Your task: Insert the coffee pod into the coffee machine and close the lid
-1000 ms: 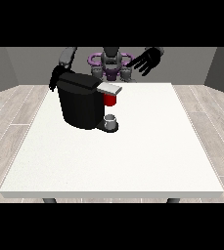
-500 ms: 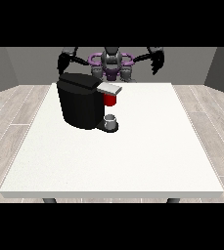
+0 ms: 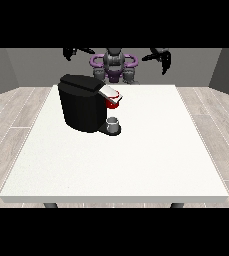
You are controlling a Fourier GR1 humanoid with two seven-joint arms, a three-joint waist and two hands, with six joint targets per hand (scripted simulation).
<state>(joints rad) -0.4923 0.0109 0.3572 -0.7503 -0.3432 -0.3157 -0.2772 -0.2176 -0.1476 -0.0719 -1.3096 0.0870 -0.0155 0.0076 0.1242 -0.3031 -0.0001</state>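
the coffee machine (image 3: pixel 86 104) is seen on the tabletop (image 3: pixel 136 160), lid down; both hands (image 3: pixel 72 52) (image 3: pixel 162 56) are raised apart, nothing held, finger state cannot be told

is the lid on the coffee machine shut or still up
Shut, it appears. The lid lies low over the coffee machine, slanting slightly, with no raised gap showing. Neither raised hand touches it.

No readable text, labels, brands or numbers anywhere. Coffee machine (image 3: pixel 86 107) has plain black sides, no markings legible. Table (image 3: pixel 136 160) is plain white, nothing printed on it.
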